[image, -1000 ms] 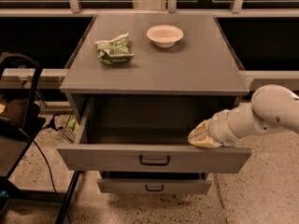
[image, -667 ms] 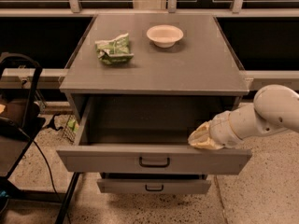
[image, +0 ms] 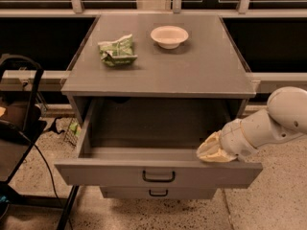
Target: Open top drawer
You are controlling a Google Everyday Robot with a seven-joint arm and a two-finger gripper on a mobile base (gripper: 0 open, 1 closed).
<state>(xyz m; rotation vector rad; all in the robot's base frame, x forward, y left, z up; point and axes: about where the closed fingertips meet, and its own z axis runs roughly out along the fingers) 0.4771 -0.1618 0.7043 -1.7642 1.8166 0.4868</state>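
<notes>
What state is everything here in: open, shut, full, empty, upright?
top drawer: pulled well out, nothing visible inside.
lower drawer: looks partly pulled out, mostly hidden beneath the top one.
bowl: upright on the cabinet top, looks empty.
green packet: crumpled, lying on the cabinet top left of the bowl.
gripper: at the right end of the top drawer's front edge.

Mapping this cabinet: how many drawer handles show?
2: one on the open top drawer, one on the lower drawer; others may be hidden. Tool at the top drawer's right front.
</notes>
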